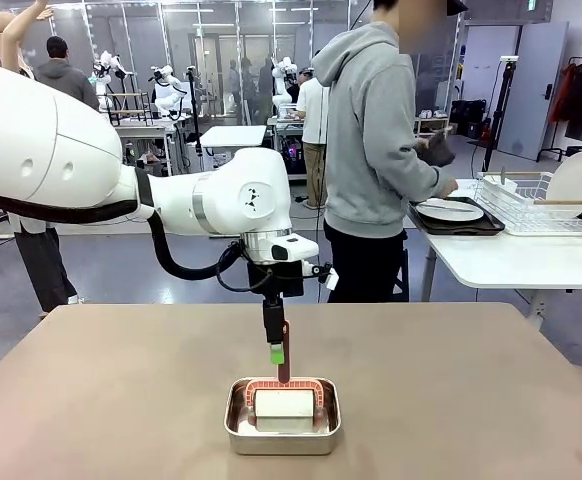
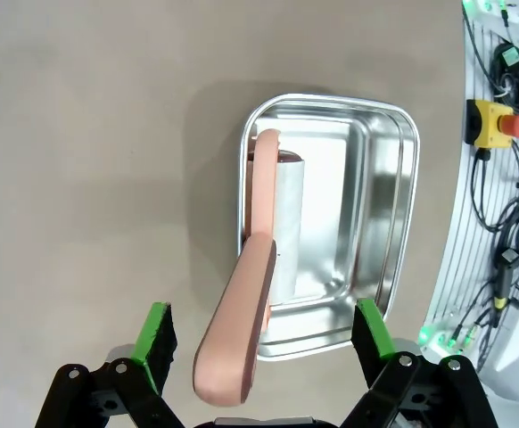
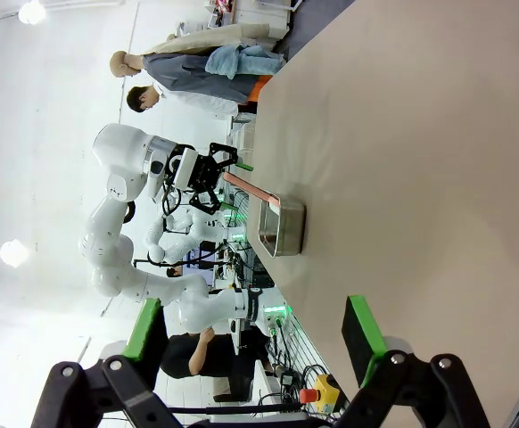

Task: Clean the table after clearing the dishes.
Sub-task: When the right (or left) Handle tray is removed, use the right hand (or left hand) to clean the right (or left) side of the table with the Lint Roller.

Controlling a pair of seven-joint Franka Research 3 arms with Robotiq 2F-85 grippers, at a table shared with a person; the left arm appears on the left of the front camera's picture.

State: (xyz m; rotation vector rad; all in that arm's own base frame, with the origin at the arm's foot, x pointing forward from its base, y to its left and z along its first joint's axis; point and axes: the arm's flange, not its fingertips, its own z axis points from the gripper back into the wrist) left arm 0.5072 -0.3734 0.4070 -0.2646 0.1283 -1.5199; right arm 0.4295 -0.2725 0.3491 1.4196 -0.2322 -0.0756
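The brownish table (image 1: 121, 400) carries a small steel pan (image 1: 283, 432) near its front edge. In the pan lies a white cleaning roller (image 1: 283, 408) whose salmon handle (image 1: 284, 362) rises upright. My left gripper (image 1: 277, 354) points straight down above the pan. In the left wrist view my left gripper (image 2: 267, 343) is open, and the handle (image 2: 238, 343) stands between the green pads (image 2: 160, 343) without touching them. My right gripper (image 3: 256, 334) is open and holds nothing above the bare table (image 3: 420, 134). One of the dishes (image 1: 449, 210) lies on a dark tray (image 1: 491, 226) on the white side table.
A person in a grey hoodie (image 1: 376, 130) stands at the white side table (image 1: 511, 262), one hand at the plate. A wire rack (image 1: 531, 205) there holds another plate (image 1: 576, 180). The right wrist view shows the pan (image 3: 282, 227) and the left arm (image 3: 126, 169) far off.
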